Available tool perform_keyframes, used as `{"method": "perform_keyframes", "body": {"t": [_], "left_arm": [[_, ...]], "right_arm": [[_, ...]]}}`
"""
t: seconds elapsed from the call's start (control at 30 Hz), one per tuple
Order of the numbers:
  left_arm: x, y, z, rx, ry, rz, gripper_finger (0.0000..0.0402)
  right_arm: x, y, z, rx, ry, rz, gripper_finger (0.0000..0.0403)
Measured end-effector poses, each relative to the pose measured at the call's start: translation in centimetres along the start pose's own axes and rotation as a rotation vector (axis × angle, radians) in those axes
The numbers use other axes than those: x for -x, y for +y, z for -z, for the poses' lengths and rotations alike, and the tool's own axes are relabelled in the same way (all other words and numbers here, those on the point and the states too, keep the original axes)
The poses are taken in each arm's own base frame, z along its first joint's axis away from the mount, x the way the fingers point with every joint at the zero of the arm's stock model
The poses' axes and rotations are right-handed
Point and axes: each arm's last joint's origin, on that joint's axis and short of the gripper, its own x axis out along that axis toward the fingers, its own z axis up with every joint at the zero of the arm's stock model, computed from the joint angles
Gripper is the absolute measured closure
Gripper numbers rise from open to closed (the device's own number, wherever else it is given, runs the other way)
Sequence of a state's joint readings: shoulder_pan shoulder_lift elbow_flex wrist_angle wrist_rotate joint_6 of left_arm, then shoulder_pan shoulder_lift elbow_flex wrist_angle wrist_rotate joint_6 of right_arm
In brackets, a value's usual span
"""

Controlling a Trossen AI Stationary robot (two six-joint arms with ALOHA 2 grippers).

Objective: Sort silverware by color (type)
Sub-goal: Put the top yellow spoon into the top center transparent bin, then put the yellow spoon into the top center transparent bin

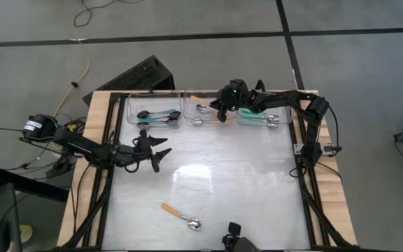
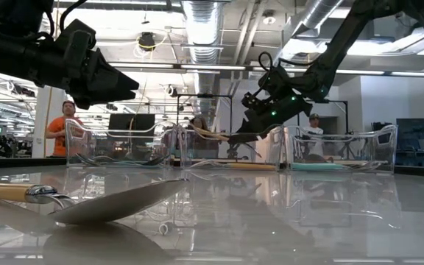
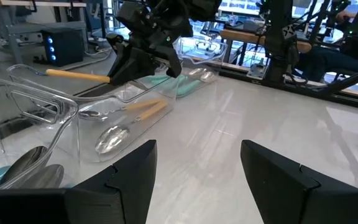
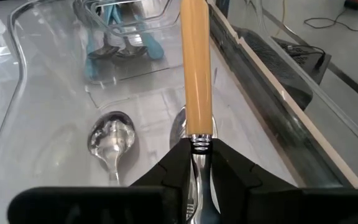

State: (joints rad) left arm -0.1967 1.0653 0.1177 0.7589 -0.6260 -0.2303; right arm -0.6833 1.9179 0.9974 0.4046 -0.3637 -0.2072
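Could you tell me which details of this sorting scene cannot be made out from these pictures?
- High view: the spoon count in each clear bin is too small to read.
- Right wrist view: the right gripper, shut on an orange-handled spoon, covers that spoon's bowl.
- Low view: the loose spoon on the table is cut off by the edge.
- Left wrist view: the open left gripper blocks the near table.
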Motion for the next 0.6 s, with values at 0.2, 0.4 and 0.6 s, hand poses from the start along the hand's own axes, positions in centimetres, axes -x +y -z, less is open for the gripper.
{"method": "perform_keyframes", "body": {"t": [0.2,0.4,0.6], "left_arm": [[0.00,0.00,-0.01,0.001,-0.001,-0.001,0.0184],[0.00,0.00,-0.01,0.002,-0.001,-0.002,0.0184],[0.00,0.01,-0.01,0.002,-0.001,-0.002,0.0184]], "right_arm": [[-0.02,0.06,-0.02,0.003,-0.001,-0.001,0.0297],[-0.02,0.05,-0.03,0.004,-0.002,0.001,0.0227],[-0.02,0.05,-0.03,0.004,-0.002,0.001,0.0181]]}}
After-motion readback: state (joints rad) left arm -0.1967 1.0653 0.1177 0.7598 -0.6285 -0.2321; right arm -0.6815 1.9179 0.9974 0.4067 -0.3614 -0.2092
